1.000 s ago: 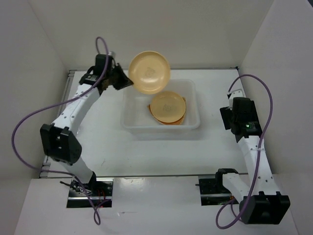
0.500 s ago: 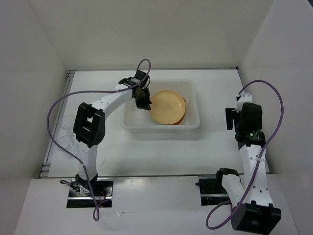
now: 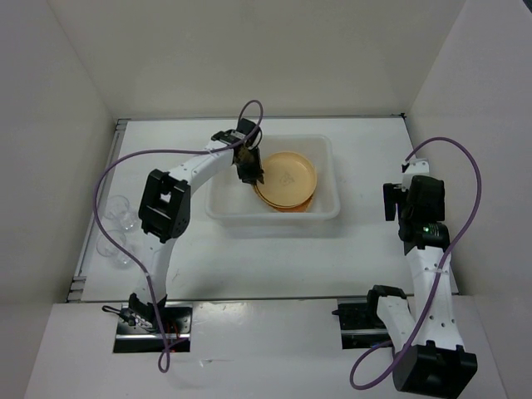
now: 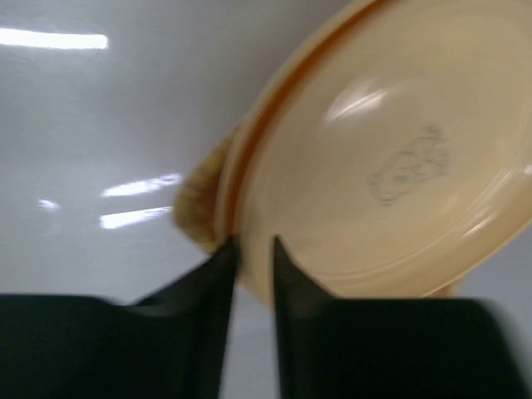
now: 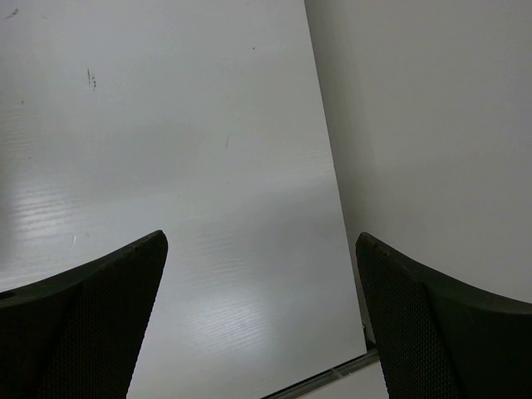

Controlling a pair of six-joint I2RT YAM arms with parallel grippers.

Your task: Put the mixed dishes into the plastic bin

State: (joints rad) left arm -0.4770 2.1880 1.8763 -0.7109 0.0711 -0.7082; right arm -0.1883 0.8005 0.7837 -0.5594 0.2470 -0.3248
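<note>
The translucent white plastic bin [image 3: 221, 199] stands mid-table. Inside it a yellow-orange plate [image 3: 287, 176] lies on top of a second plate and the orange woven dish [image 3: 287, 207], whose edge peeks out below. My left gripper [image 3: 250, 171] is down in the bin's left half, opening at the top plate's left rim. In the left wrist view the rim [image 4: 249, 208] sits between the two fingertips of that gripper [image 4: 253, 248], and the woven dish [image 4: 196, 208] shows under it. Clear plastic cups [image 3: 116, 220] lie at the table's left edge. My right gripper [image 3: 392, 202] is open and empty [image 5: 262, 241].
White walls close the table in at the back, left and right. The right wall's foot [image 5: 337, 191] runs close beside my right gripper. A metal rail [image 3: 83, 249] lines the left table edge next to the cups.
My left gripper brought the yellow plate from above the bin's back left corner down into the bin, onto the other plate. The right arm shifted slightly, then held still.
</note>
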